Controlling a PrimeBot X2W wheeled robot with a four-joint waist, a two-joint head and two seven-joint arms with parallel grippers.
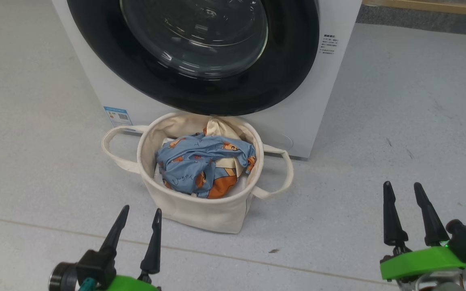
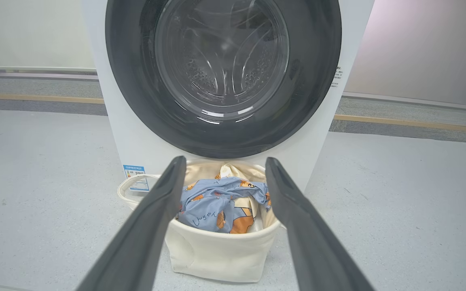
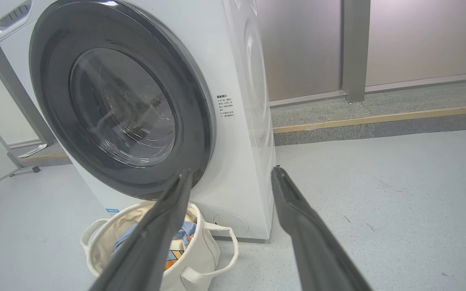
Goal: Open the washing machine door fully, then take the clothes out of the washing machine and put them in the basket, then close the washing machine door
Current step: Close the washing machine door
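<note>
Left gripper and right gripper gape wide, empty. Ahead between them, the basket holds the clothes. Beyond, the washing machine door looks shut; if unlatched, press its rim squarely, not the glass.

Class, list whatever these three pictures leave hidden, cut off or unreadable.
Head view: top of the washing machine door, cut by the upper edge.
Left wrist view: sides of the basket, behind the left gripper.
Right wrist view: most of the clothes, behind the right gripper; printed label, too small to read.
</note>
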